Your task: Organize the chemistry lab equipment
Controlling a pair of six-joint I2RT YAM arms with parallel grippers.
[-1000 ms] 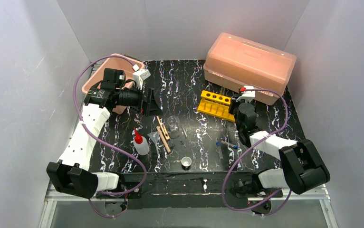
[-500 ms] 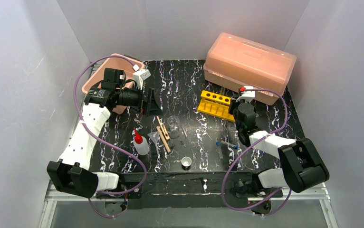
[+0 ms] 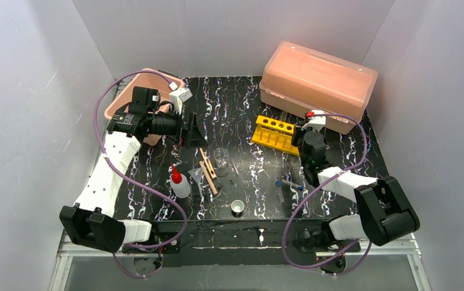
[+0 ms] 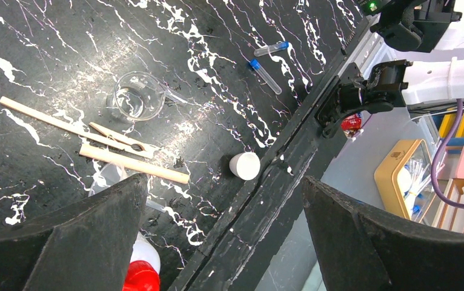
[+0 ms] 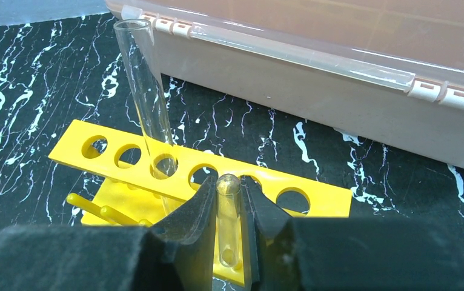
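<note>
Bright, even and diffuse from overhead, bounced off the pale walls (image 3: 29, 121); only faint, soft-edged shadows on the counter (image 3: 241, 103) beneath the arms. Sharp throughout from the top, small items a little grainy. From the left wrist, crisp on the counter, with glints on the beaker (image 4: 135, 103); dark and blurred on the left fingers (image 4: 66, 242) at the lower corners. From the right wrist, in focus on the rack (image 5: 329, 201), with a glint on the tube (image 5: 228, 185) rim and a pale sheen along the box (image 5: 338, 79) edge; soft and underlit on the right fingers (image 5: 184, 227) up close.
</note>
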